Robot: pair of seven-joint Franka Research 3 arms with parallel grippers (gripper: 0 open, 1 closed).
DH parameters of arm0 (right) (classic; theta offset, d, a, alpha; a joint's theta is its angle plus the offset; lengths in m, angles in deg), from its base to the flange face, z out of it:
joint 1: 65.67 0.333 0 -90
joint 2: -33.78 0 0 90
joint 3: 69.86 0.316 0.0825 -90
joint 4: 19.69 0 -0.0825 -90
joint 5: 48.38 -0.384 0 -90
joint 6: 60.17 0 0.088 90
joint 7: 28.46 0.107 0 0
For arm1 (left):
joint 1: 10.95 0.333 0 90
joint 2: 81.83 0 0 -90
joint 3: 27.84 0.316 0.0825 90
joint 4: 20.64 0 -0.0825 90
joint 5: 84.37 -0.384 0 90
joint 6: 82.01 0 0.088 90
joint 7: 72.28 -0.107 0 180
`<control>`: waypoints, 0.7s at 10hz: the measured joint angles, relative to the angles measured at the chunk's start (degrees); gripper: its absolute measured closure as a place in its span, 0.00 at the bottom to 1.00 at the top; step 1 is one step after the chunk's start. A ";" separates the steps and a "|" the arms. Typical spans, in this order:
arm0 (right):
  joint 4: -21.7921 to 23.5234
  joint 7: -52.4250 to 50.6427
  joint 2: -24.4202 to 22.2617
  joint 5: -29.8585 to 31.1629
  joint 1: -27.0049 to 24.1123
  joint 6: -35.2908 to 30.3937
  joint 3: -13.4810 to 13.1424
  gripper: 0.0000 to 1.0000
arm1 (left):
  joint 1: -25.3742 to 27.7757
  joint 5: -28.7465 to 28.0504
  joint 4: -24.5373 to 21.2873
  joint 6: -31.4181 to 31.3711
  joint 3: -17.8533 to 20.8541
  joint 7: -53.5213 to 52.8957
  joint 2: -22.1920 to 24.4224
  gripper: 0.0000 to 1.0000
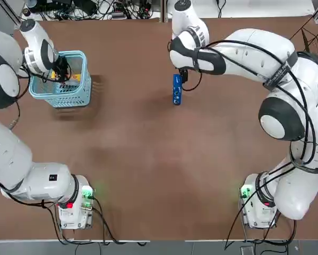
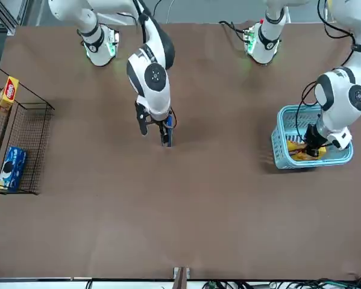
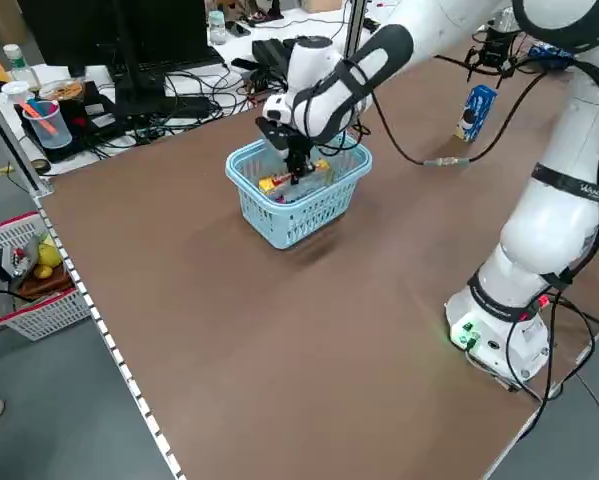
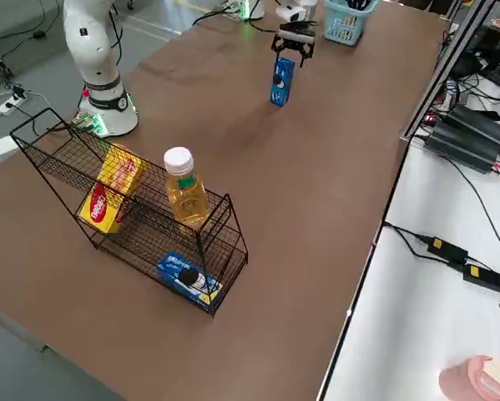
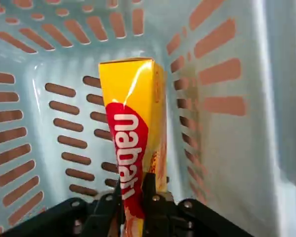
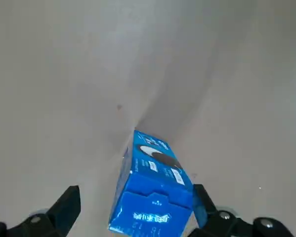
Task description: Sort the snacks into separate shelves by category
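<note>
My left gripper [image 5: 133, 197] reaches down inside the light blue basket [image 1: 80, 55] and is shut on the end of a yellow-orange box [image 5: 133, 123] with a red logo. A blue packet [image 1: 177, 89] stands on end on the table near the far middle. Just above it, my right gripper [image 6: 135, 203] is open, one finger on each side of the blue packet [image 6: 152, 185] without touching it. The black wire rack [image 4: 224, 219] stands at the table's right side. It holds a yellow box [image 4: 109, 199] on the upper shelf and a blue packet [image 4: 189, 280] on the lower one.
A bottle of amber liquid with a white cap [image 4: 184, 189] stands on the rack's upper tier beside the yellow box. The basket [image 3: 279, 215] sits at the far left of the table. Cables and equipment lie beyond the far table edge.
</note>
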 joint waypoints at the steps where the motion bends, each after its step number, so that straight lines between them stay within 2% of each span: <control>1: 0.27 0.05 -0.09 -0.08 0.28 0.08 -0.04 0.00 | -0.42 -1.18 0.84 3.97 -0.01 -0.02 2.01 0.83; 4: 1.18 0.06 -0.96 -0.18 0.38 0.12 -0.16 0.00 | -0.65 -4.18 3.46 15.90 0.15 0.03 9.23 0.83; 7: 2.97 0.06 -2.23 -0.20 0.49 0.54 -0.16 0.00 | -0.63 -7.54 7.55 24.45 0.33 2.81 11.84 0.83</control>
